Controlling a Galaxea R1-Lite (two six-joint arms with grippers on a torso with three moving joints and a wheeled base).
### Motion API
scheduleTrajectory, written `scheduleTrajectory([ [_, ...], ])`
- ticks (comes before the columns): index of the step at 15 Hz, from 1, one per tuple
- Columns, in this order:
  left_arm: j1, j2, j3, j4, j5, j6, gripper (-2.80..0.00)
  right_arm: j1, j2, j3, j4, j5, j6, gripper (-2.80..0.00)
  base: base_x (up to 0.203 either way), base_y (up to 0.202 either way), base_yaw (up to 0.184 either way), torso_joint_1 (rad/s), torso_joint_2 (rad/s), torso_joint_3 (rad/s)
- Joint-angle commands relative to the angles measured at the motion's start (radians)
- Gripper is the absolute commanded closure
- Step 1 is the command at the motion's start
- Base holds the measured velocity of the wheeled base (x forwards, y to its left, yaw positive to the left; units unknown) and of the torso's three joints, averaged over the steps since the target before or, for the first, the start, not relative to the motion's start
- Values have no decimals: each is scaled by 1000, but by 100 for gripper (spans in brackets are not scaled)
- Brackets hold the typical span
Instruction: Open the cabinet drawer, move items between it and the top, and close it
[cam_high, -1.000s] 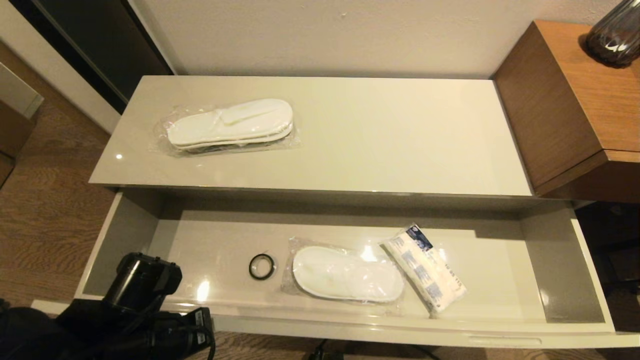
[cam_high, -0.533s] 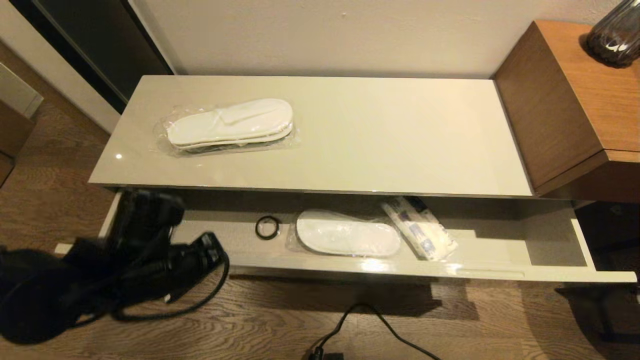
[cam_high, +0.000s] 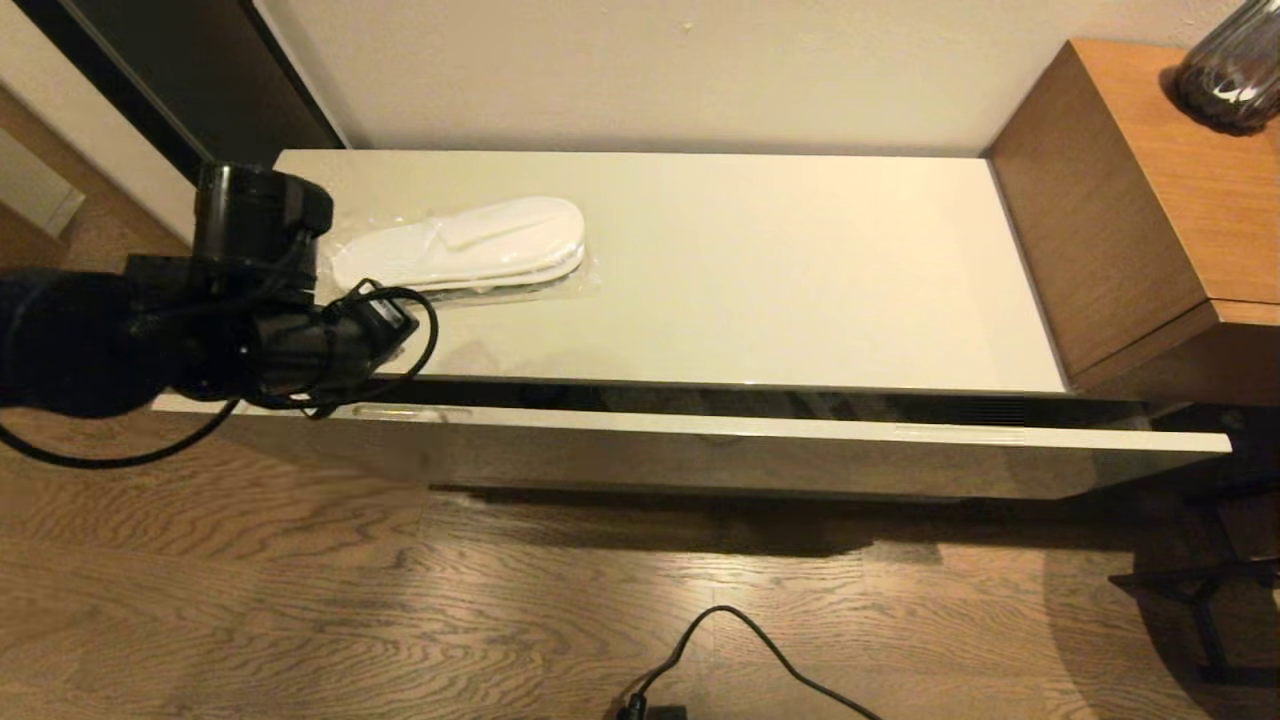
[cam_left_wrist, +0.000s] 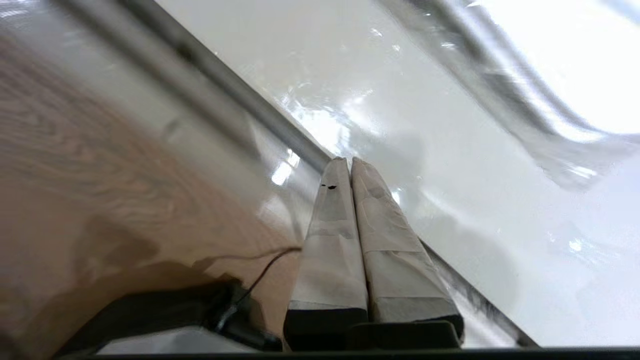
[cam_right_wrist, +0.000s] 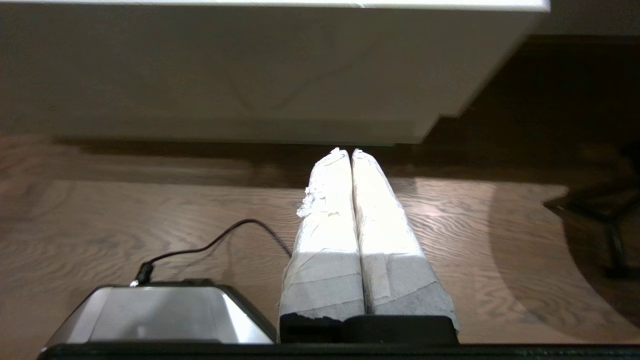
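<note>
The cabinet drawer (cam_high: 700, 452) stands nearly shut; only a thin dark gap shows under the top (cam_high: 780, 270). A pair of white slippers (cam_high: 470, 245) in clear wrap lies on the top's left part. Whatever is inside the drawer is hidden. My left arm reaches over the left end of the drawer front. The left gripper (cam_left_wrist: 345, 161) is shut and empty, its tips over the top's front edge, with the slippers' wrap (cam_left_wrist: 550, 75) just beyond. My right gripper (cam_right_wrist: 347, 150) is shut and empty, low above the floor, facing the drawer front (cam_right_wrist: 250, 75).
A taller brown wooden desk (cam_high: 1150, 200) adjoins the cabinet on the right, with a dark vase (cam_high: 1230, 70) on it. A black cable (cam_high: 730, 640) lies on the wood floor in front. A dark stand leg (cam_high: 1210, 590) is at the far right.
The drawer has slid from wide open to almost shut, hiding its contents. My left arm has moved from the drawer's near left corner up and forward to the top's front edge.
</note>
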Motion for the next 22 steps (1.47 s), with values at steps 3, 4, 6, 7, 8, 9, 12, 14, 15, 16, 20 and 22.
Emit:
scheduleTrajectory([
  [3, 15, -267, -42, 192, -47, 0, 0, 0, 0, 0, 0, 1, 0, 0, 0, 0, 0, 0, 0, 0],
  [4, 15, -369, -37, 262, -78, 8, 0, 0, 0, 0, 0, 1, 0, 0, 0, 0, 0, 0, 0, 0],
  [6, 15, -575, -23, 433, -134, 38, 0, 0, 0, 0, 0, 1, 0, 0, 0, 0, 0, 0, 0, 0],
  [7, 15, -674, -7, 523, -155, 61, 0, 0, 0, 0, 0, 1, 0, 0, 0, 0, 0, 0, 0, 0],
  [8, 15, -775, 18, 602, -172, 87, 0, 0, 0, 2, 0, 1, 0, 0, 0, 0, 0, 0, 0, 0],
  [9, 15, -852, 45, 680, -189, 112, 0, 0, 0, 2, 0, 1, 0, 0, 0, 0, 0, 0, 0, 0],
  [12, 27, -1009, 129, 831, -212, 149, 0, 0, 0, 2, 0, 1, 0, 0, 0, 0, 0, 0, 0, 0],
  [14, 41, -1121, 185, 894, -217, 155, 0, 0, 0, 1, 0, 1, 0, 0, 0, 0, 0, 0, 0, 0],
  [15, 53, -1168, 216, 913, -215, 159, 0, 0, 0, 0, 0, 1, 0, 0, 0, 0, 0, 0, 0, 0],
  [16, 66, -1240, 241, 933, -213, 164, 0, 0, 0, 0, 0, 1, 0, 0, 0, 0, 0, 0, 0, 0],
  [20, 218, -1487, 322, 1030, -206, 336, 0, 0, 0, 0, 0, 1, 0, 0, 0, 0, 0, 0, 0, 0],
  [22, 286, -1569, 373, 1040, -209, 448, 0, 0, 0, 0, 0, 1, 0, 0, 0, 0, 0, 0, 0, 0],
])
